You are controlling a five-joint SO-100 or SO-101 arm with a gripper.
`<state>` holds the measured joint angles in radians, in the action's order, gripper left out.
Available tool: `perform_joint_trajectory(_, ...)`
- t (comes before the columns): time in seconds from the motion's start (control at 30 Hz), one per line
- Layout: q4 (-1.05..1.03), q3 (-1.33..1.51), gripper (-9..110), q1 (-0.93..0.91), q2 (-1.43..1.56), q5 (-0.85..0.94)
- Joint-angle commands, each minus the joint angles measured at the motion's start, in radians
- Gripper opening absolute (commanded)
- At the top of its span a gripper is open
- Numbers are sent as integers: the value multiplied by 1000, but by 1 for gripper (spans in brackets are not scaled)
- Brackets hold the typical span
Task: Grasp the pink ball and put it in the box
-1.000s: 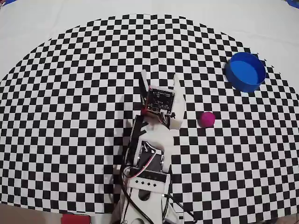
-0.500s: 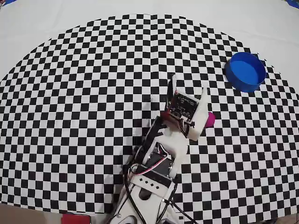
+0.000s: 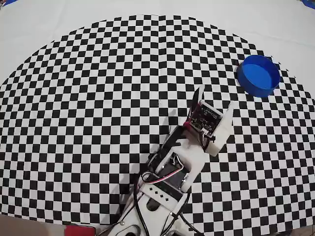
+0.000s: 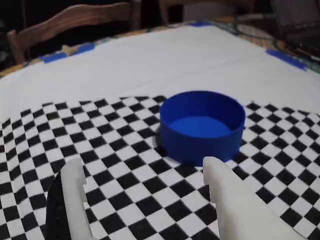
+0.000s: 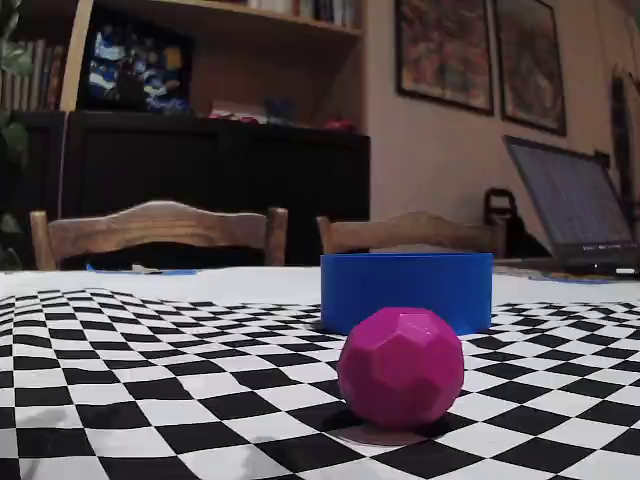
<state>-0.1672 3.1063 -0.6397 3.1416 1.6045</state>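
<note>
In the overhead view the gripper [image 3: 214, 97] has its fingers spread apart and empty, pointing toward one o'clock at the box [image 3: 258, 74] near the mat's edge. The pink ball [image 5: 401, 366] rests on the checkered mat [image 5: 150, 400] in the fixed view, in front of the box, hidden under the gripper from overhead.

The pink ball [image 5: 401, 367] rests on the checkered cloth [image 5: 150, 400], the blue box [image 5: 406, 287] behind it.

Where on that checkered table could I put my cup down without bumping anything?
The checkered cloth lies bare on the overhead view's left and top. It is crowded at right: the white robot arm, its open gripper, and the round blue tub. The faceted magenta ball sits before the tub.
</note>
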Motion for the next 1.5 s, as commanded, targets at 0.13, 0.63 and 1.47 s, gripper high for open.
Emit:
perform_joint_trajectory(0.13, 38, 6, 27, -71, 2, 9)
perform_joint_trajectory(0.63, 5, 6, 27, -135, -5, 11)
perform_joint_trajectory(1.47, 14, 6, 27, -143, -195, -15)
